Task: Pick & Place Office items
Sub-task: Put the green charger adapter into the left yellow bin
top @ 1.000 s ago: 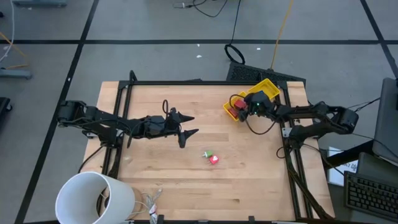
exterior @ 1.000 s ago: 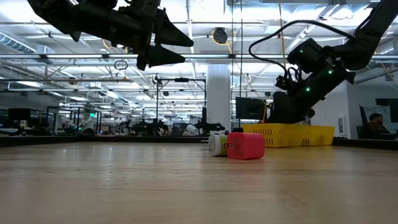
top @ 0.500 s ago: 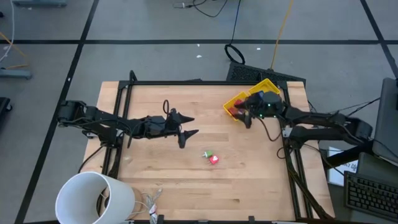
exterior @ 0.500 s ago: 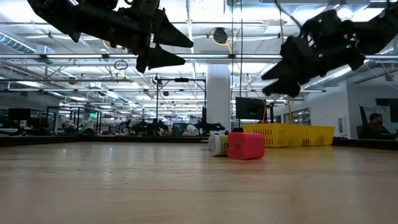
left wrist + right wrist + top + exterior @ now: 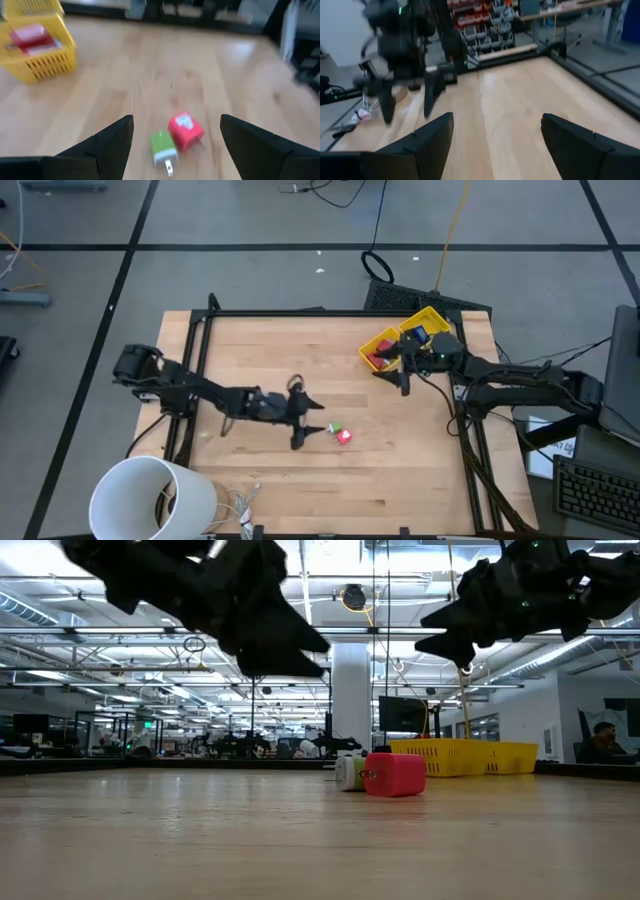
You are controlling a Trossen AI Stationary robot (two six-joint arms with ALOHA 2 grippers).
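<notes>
Both claws spread, nothing held.
Left gripper [image 5: 308, 425] hangs beside green bit [image 5: 335, 426] and pink-red bit [image 5: 344, 437], mid-table; right gripper [image 5: 394, 376] by yellow bin [image 5: 430, 318], contents partly hidden.

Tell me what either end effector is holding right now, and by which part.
Nothing. The left end effector is open beside the green and red pieces; the right end effector is open by the yellow bin.
</notes>
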